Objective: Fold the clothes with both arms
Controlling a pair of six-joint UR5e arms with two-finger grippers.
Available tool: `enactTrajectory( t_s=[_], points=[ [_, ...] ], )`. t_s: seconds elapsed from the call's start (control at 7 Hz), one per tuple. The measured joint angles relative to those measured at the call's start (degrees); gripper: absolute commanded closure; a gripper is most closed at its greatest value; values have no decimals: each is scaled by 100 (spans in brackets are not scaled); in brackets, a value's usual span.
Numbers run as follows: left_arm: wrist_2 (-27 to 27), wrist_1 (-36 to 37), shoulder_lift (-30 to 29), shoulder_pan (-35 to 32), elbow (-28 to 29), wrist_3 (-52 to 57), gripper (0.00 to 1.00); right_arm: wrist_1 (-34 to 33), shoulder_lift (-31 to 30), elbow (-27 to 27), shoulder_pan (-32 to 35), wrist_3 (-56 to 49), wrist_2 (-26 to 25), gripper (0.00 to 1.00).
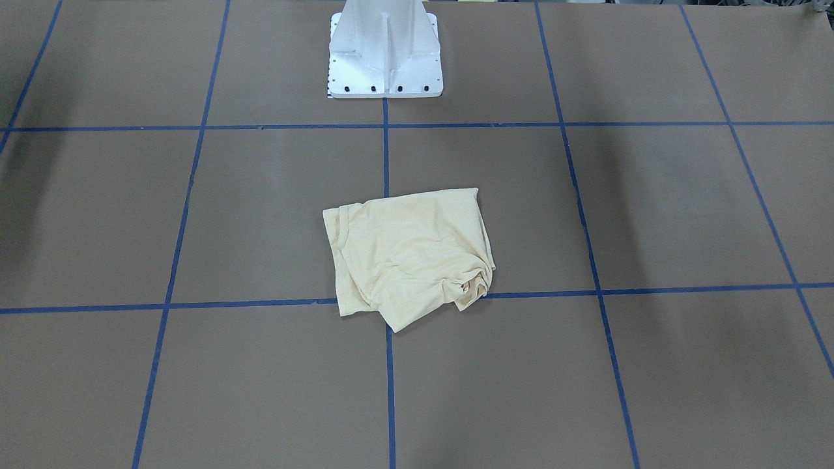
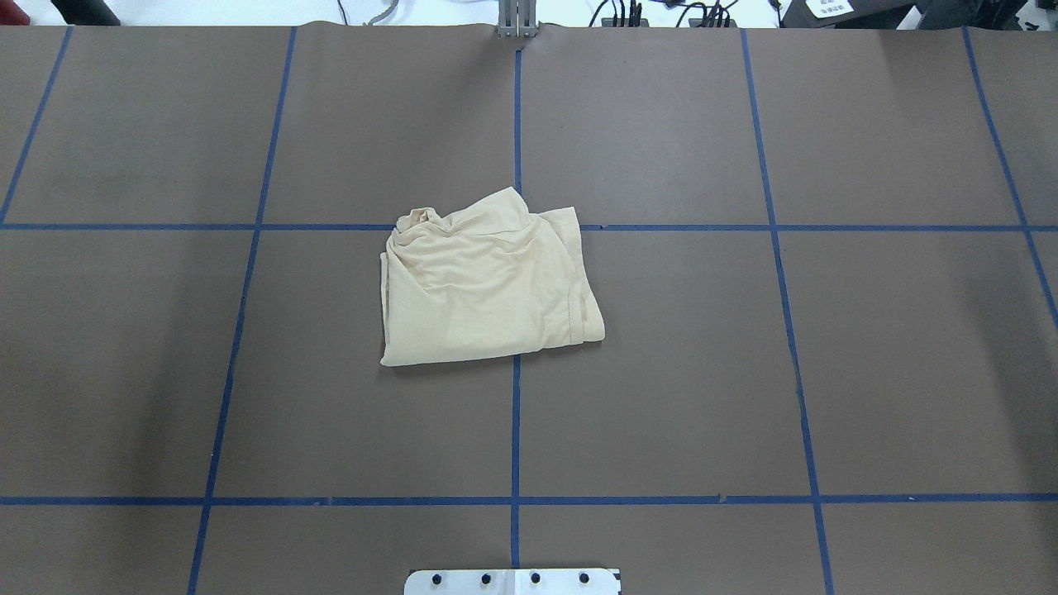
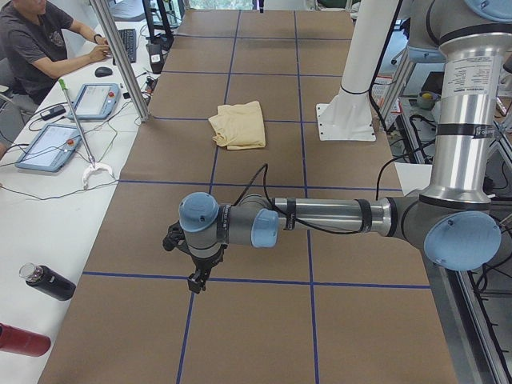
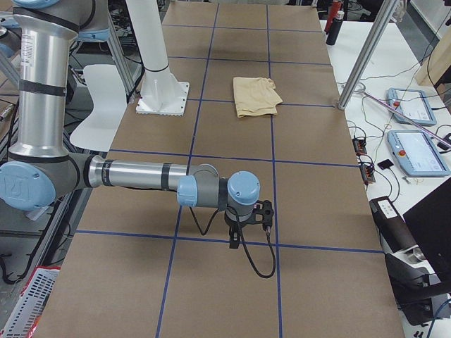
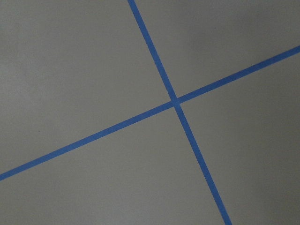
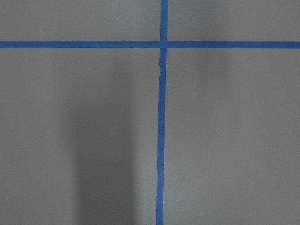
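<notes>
Left black two-finger pincer (image 3: 194, 280) and right black two-finger pincer (image 4: 233, 243): each over the brown paper-covered table with blue tape grid (image 2: 661, 372); cannot tell whether open or closed. Pale cream-yellow folded T-shirt (image 2: 483, 285): beyond at table centre, well apart from both, one corner bunched.

The left arm (image 3: 320, 216) and right arm (image 4: 134, 174) are showing silver-grey tubes, light blue joint caps (image 3: 464, 240), black cables (image 4: 272, 253).

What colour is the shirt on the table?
Pale cream-yellow. The shirt shows best in the overhead view.
</notes>
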Motion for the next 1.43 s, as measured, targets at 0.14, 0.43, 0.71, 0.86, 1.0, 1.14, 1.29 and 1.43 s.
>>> enactTrajectory(
  t_s=[0.14, 0.43, 0.71, 0.86, 1.0, 1.14, 1.29, 1.43],
  points=[
    [1, -4, 19, -3, -34, -12, 0, 34, -2, -10, 0, 28, -14, 0],
    [5, -6, 40, -3, -137, -85, 0, 63, -4, 372, 41, 450, -27, 0],
    [15, -6, 44, -3, -218, -241, 0, -21, -63, 712, 201, 654, -11, 0],
    [12, -6, 47, -3, -222, -260, 0, -31, -107, 750, 246, 672, -9, 0],
    [7, -5, 51, -3, -219, -267, 0, -34, -133, 757, 264, 686, -17, 0],
    [5, -1, 52, -3, -215, -273, 0, -35, -153, 754, 267, 701, -20, 0],
    [5, 1, 56, -3, -214, -275, 0, -35, -161, 746, 267, 710, -18, 0],
    [7, 7, 59, -3, -214, -325, 0, -35, -164, 736, 268, 714, -18, 0]
  ],
)
